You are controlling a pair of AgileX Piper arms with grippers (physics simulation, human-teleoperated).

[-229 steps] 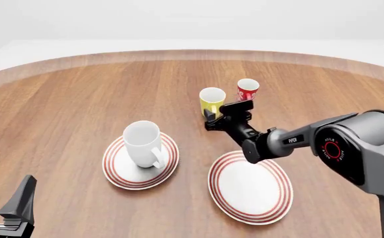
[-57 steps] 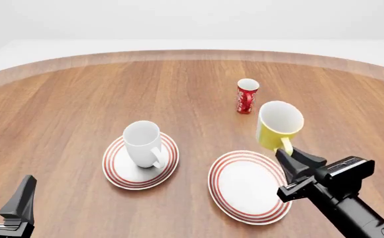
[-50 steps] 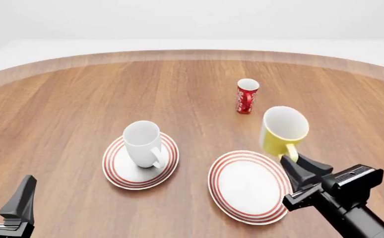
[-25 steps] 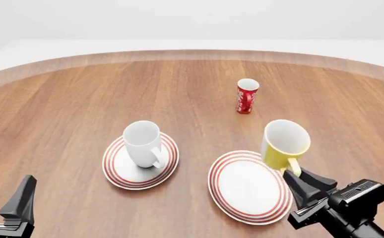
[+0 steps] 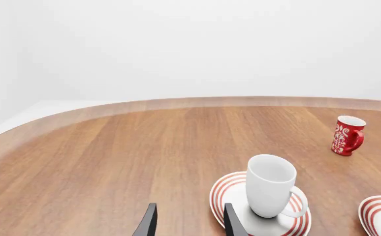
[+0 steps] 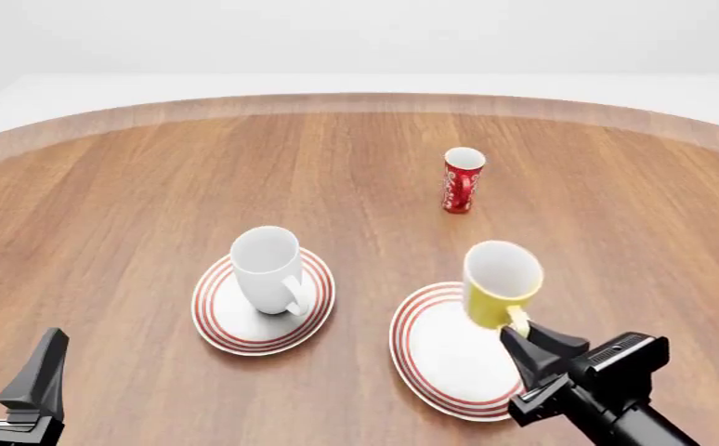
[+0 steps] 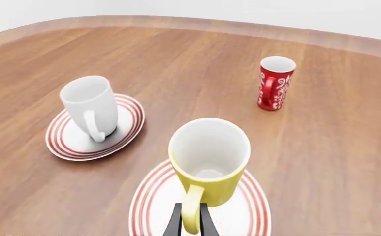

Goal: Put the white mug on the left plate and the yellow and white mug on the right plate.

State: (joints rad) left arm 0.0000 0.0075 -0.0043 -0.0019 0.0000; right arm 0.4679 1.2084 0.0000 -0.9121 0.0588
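White mug [image 6: 267, 268] stands upright on the left plate [image 6: 228, 327], its handle turned toward the arms' side; its inside looks empty. At the near left corner of the front view, the left hand [image 6: 6, 379] hangs with fingers apart, gripping nothing. Farther right, the yellow and white mug [image 6: 499, 283] sits over the right plate [image 6: 432, 356] (whether its base touches the plate I cannot tell). The right hand [image 6: 523, 340] is closed on its yellow handle. Its white inside holds nothing. A red cup [image 6: 462, 180] stands farther back on the wooden worktop [image 6: 149, 186], well apart from both plates.
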